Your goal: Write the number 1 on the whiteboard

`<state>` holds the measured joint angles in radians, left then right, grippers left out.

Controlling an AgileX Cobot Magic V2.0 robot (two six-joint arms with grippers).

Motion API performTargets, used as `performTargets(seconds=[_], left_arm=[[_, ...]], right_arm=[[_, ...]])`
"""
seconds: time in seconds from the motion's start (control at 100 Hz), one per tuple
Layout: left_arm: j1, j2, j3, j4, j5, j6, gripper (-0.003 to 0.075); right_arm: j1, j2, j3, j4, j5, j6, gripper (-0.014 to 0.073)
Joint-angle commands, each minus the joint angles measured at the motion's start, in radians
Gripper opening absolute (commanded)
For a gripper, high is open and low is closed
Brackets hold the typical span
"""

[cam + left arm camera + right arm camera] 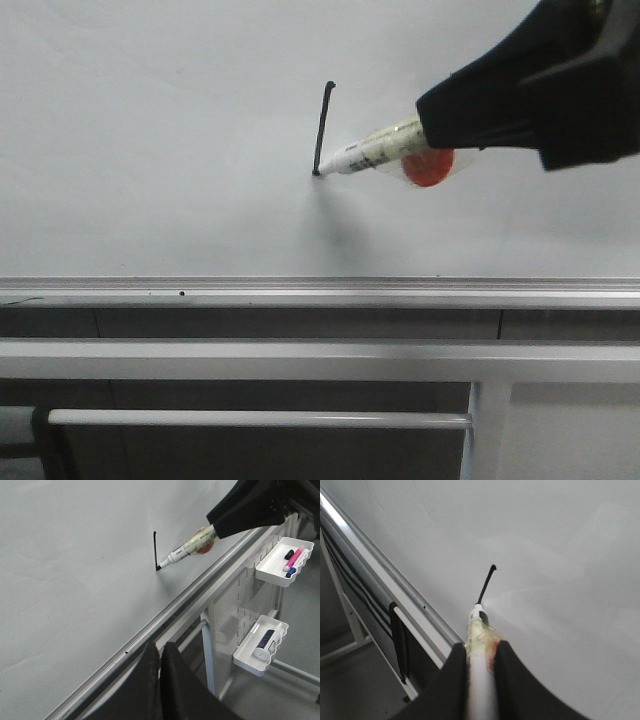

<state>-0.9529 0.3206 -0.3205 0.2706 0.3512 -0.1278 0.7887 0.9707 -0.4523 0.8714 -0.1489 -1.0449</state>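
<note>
The 1 (322,128) is a thin black stroke on the whiteboard (150,130), near-vertical, slightly bowed, with a tiny hook at its top. It sits in the upper middle of the front view, well above the silver rail (250,292).

The right gripper (481,667) is closed on a white marker (479,650), its two black fingers (451,680) pressing the barrel from either side. The barrel carries yellowish tape and a red-orange patch (428,167) just ahead of the fingers. In the front view the gripper comes in from the upper right and the marker slants down and to the left out of it. The marker's dark tip (317,172) meets the lower end of the stroke, touching the board there. A faint shadow lies on the board below the tip.

The left gripper (160,680) shows in its wrist view as two black fingers (145,680) drawn together, nothing between them, off the board and below the rail.

Below the rail run grey frame bars (300,360) and a thinner white crossbar (250,418). In the left wrist view a white perforated panel (240,605) beside the board holds two white trays. The upper tray (280,565) holds a pink pen (296,557) along with a black item and a blue item. The lower tray (250,652) holds a dark blue-and-white object (264,642); I cannot tell what it is.
</note>
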Motion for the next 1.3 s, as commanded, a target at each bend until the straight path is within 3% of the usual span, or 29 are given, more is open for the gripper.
performTargets(seconds=[0.0,0.2,0.49,0.59,0.83,0.92,1.12,1.29], left_arm=[[-0.006,0.007,-0.026,-0.001,-0.079,-0.007,-0.0020],[-0.006,0.007,-0.026,-0.001,-0.079,-0.007,-0.0020],[-0.006,0.007,-0.026,-0.026,-0.112,-0.007,-0.0020],[-0.015,0.019,-0.026,-0.041,-0.126,-0.001,-0.0020],[-0.168,0.146,-0.026,-0.113,-0.182,0.238,-0.0011],[-0.233,0.210,-0.028,-0.056,-0.189,0.258,0.0054],[-0.264,0.305,-0.045,0.015,-0.253,0.256,0.0304],[-0.262,0.377,-0.095,0.165,-0.208,0.254,0.0336]], right_arm=[[-0.005,0.018,-0.029,-0.003,-0.114,-0.001,-0.0064],[-0.005,0.017,-0.029,0.002,-0.089,-0.001,-0.0064],[-0.005,-0.092,-0.029,0.053,0.274,-0.001,-0.0063],[-0.005,-0.092,-0.031,0.053,0.316,-0.001,-0.0063],[-0.005,-0.092,-0.081,0.053,0.347,-0.001,-0.0063],[-0.005,-0.092,-0.099,0.053,0.362,-0.001,-0.0063],[-0.008,-0.089,-0.101,0.053,0.381,-0.001,-0.0063],[-0.008,-0.088,-0.101,0.053,0.383,-0.001,-0.0063]])
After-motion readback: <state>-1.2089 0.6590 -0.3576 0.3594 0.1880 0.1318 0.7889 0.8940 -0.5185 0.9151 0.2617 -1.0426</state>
